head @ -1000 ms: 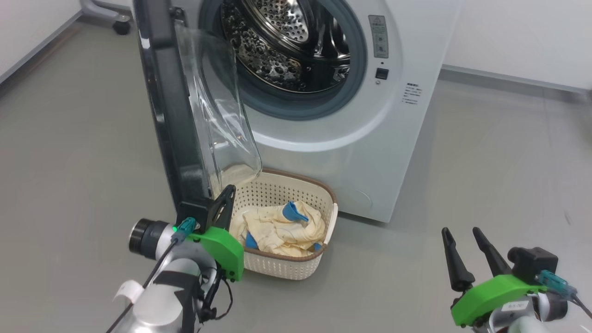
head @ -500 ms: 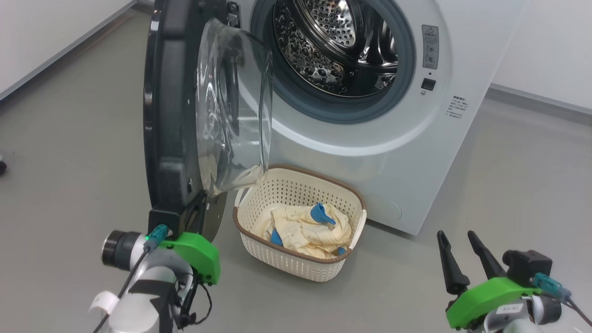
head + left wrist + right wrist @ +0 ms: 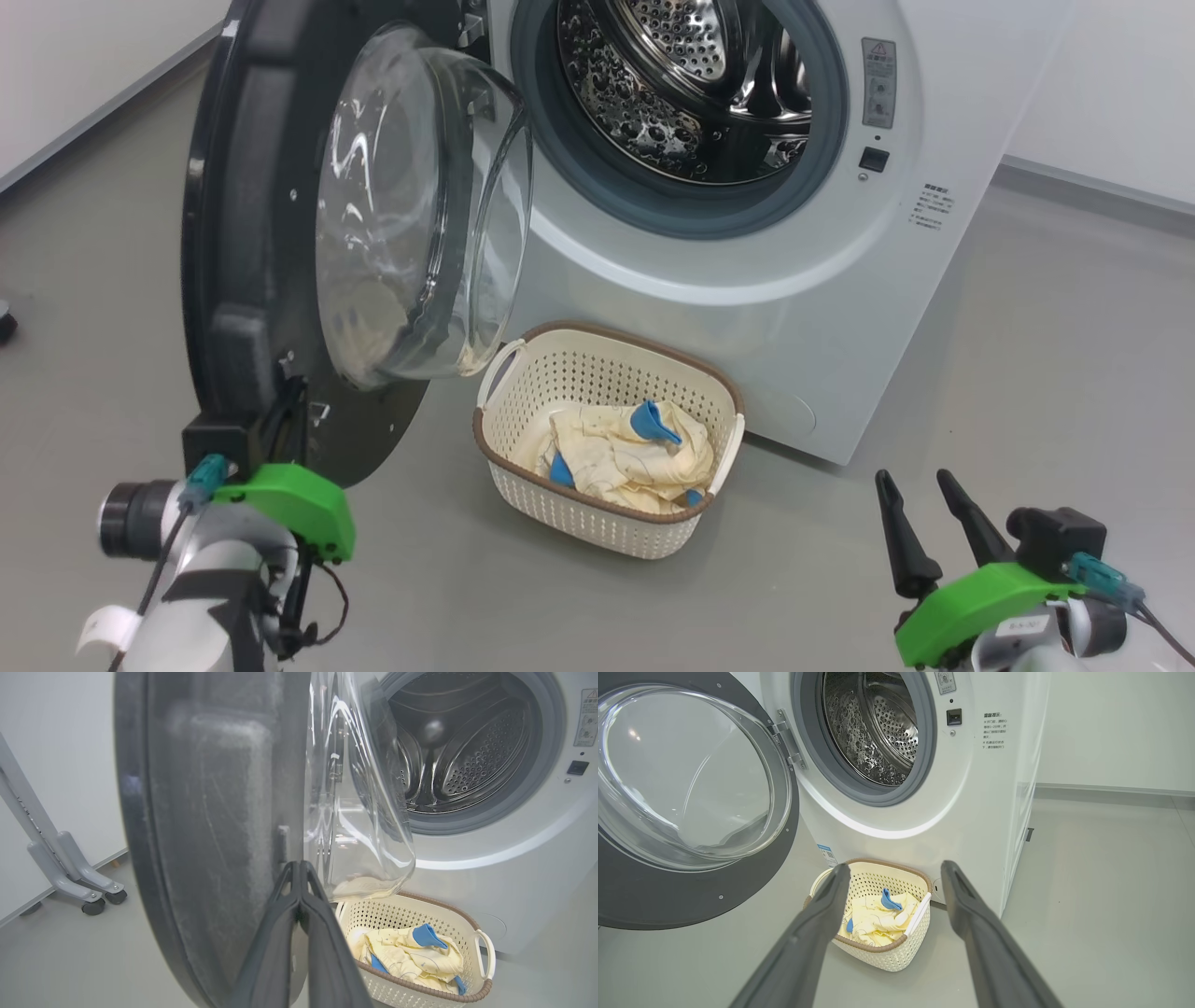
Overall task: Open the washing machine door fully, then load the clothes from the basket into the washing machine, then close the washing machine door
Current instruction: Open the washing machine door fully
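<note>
- Head view: small cream perforated plastic basket (image 3: 579, 521) with a brown rim, on the grey floor (image 3: 1027, 373) just in front of the big white front-loading washing machine (image 3: 709, 308). It contains the pale yellow clothes with blue trim (image 3: 625, 453), bundled.
- Steel perforated drum (image 3: 681, 84), mouth uncovered. The round black-rimmed glass door (image 3: 233, 233) stands swung out leftward, its bowl near the basket's left handle.
- Left gripper (image 3: 288, 411) at the door's lower edge. Right gripper (image 3: 912, 478) low right, over open floor.
- Left wrist view: fingers (image 3: 280, 933) pressed together, tips against the door's inner rim. Grey wheeled stand legs (image 3: 70, 877) far left.
- Right wrist view: fingers (image 3: 803, 942) spread wide, with the basket beyond them and bare floor to the right.
</note>
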Robot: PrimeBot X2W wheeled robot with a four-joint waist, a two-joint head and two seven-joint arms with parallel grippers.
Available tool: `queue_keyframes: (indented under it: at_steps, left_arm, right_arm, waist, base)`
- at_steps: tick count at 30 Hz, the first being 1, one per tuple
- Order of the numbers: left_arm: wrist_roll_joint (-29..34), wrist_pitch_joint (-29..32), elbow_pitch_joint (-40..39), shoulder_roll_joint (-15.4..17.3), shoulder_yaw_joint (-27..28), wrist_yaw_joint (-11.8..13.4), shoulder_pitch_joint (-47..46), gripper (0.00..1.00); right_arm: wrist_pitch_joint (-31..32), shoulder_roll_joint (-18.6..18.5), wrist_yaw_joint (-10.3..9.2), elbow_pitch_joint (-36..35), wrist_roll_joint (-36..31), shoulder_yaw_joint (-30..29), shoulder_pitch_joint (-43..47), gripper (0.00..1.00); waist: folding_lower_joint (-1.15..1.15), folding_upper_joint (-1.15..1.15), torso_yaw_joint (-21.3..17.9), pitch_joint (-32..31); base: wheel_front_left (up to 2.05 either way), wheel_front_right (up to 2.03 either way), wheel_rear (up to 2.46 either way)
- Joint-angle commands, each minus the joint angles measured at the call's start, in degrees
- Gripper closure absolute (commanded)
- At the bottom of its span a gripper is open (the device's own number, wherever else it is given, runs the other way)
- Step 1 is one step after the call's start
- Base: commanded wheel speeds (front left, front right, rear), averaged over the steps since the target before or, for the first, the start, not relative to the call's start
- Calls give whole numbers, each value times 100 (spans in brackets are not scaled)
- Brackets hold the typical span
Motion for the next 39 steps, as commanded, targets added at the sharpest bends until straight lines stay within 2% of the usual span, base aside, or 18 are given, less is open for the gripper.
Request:
queue_keyframes:
  at_steps: [1, 10, 24, 30, 39]
  left_arm:
    - [-51, -63, -177, 284, 305, 78, -182, 100]
    - [-186, -63, -230, 737, 694, 153, -120, 100]
    - [-505, -63, -405, 1292, 1464, 312, -419, 100]
    - [-614, -63, -432, 1547, 1846, 390, -550, 100]
    - [-720, -63, -269, 1862, 2212, 356, -790, 100]
  right_arm:
    - [-75, -82, -15, -142, 18, 104, -223, 0]
    - [-30, -141, -15, -171, 20, 178, -302, 0]
    - [236, -408, -15, -596, -184, 123, -670, 0]
    - [324, -499, -15, -756, -249, 51, -750, 0]
    - [485, -610, -15, -996, -344, -49, -852, 0]
  waist:
    - [0, 0, -20, 11]
    - [0, 0, -218, 205]
    - [0, 0, -629, 1291]
    - [0, 0, -697, 1638]
    - [0, 0, -692, 2076]
  base:
    - [0, 0, 0]
    - [0, 0, 0]
    - [0, 0, 0]
    - [0, 0, 0]
    - [0, 0, 0]
